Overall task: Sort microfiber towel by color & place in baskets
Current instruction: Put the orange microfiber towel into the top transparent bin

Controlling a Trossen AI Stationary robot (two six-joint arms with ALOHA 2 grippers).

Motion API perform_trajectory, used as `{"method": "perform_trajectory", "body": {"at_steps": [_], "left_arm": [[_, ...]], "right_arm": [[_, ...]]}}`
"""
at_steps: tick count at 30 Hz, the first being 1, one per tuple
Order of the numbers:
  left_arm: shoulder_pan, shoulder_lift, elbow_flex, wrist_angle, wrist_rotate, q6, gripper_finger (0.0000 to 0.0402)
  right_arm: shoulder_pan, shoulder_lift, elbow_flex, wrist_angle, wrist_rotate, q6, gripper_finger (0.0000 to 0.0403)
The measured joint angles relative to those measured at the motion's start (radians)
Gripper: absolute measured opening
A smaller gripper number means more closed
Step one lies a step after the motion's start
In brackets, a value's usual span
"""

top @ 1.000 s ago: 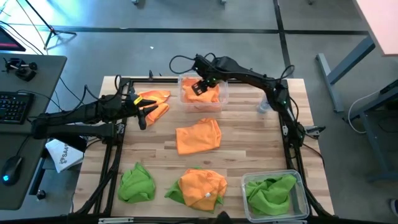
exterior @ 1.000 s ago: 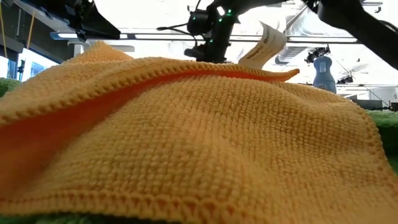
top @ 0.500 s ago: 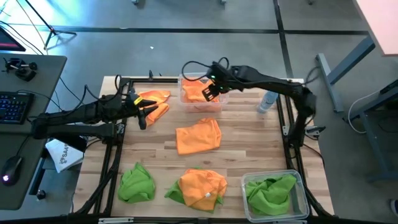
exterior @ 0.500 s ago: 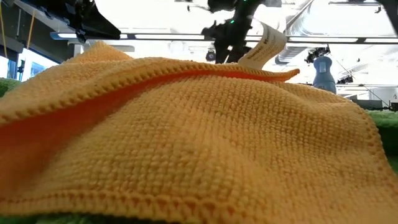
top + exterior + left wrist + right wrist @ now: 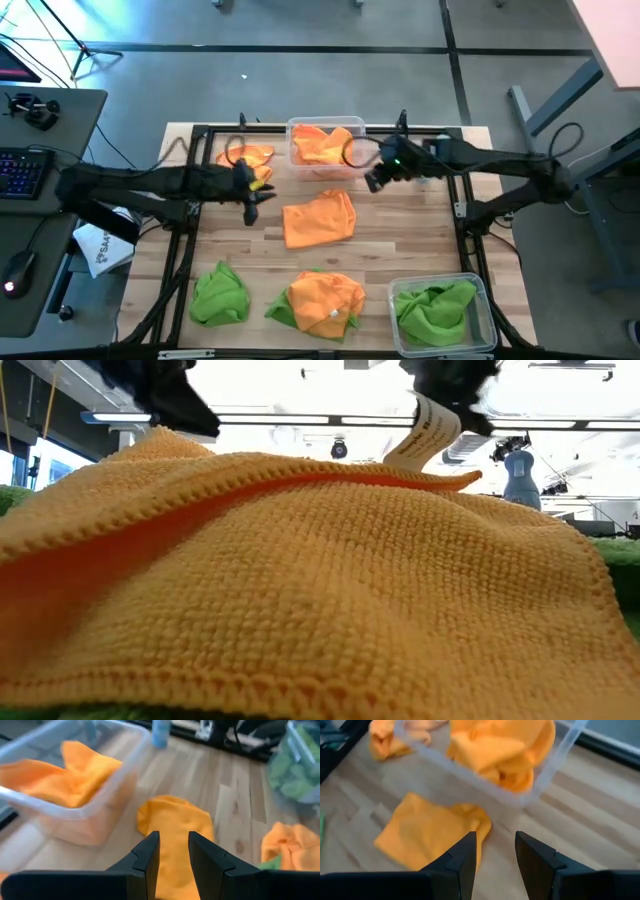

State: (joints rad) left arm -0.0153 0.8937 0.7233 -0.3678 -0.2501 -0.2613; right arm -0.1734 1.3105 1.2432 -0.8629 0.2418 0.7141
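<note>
A clear tub [image 5: 362, 140] at the table's far middle holds orange cloths [image 5: 322, 145]. A second clear tub [image 5: 487, 300] at the near right holds green cloths [image 5: 435, 310]. One orange cloth [image 5: 320, 218] lies flat at mid-table and another [image 5: 248, 158] at the far left. A green cloth [image 5: 220, 292] lies near left, beside an orange one [image 5: 325, 298] on top of a green one. My left gripper [image 5: 252, 195] hovers open left of the middle cloth [image 5: 175, 820]. My right gripper [image 5: 372, 183] hovers open beside the far tub [image 5: 540, 790], holding nothing.
A small clear bottle [image 5: 428, 168] stands at the far right, partly under the right arm. The low view is filled by an orange cloth [image 5: 300, 580] close to the lens, with a white tag [image 5: 425, 430]. A desk with keyboard [image 5: 25, 170] stands left of the table.
My right gripper has drawn back from above the far tub toward the table's right and near side, and the right arm has swung out to the right. My left gripper has moved right, toward the middle orange cloth. The cloths on the table have stayed where they were.
</note>
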Motion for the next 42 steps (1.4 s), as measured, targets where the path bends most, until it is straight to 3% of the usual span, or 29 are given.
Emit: {"method": "perform_trajectory", "body": {"at_steps": [5,10,15,22,30,42], "left_arm": [[-0.139,0.208,0.165,-0.114,-0.119,-0.116,0.0090],[-0.249,0.414,0.340,-0.217,-0.132,-0.204,0.0090],[-0.334,0.590,0.483,-0.314,-0.075,-0.320,0.0090],[-0.423,0.770,0.589,-0.379,0.120,-0.625,0.0090],[-0.464,0.899,0.613,-0.369,0.262,-0.822,0.0090],[-0.464,0.894,0.614,-0.348,0.272,-0.854,0.0090]], "right_arm": [[0.047,-0.114,-0.090,-0.010,-0.002,0.023,0.0129],[0.068,-0.186,-0.119,-0.016,-0.006,0.018,0.0129],[0.080,-0.208,-0.120,-0.018,-0.006,-0.027,0.0129],[0.092,-0.204,-0.120,-0.022,-0.009,-0.068,0.0129],[0.091,-0.204,-0.120,-0.023,-0.009,-0.113,0.0129],[0.091,-0.204,-0.120,-0.024,-0.009,-0.138,0.0129]]}}
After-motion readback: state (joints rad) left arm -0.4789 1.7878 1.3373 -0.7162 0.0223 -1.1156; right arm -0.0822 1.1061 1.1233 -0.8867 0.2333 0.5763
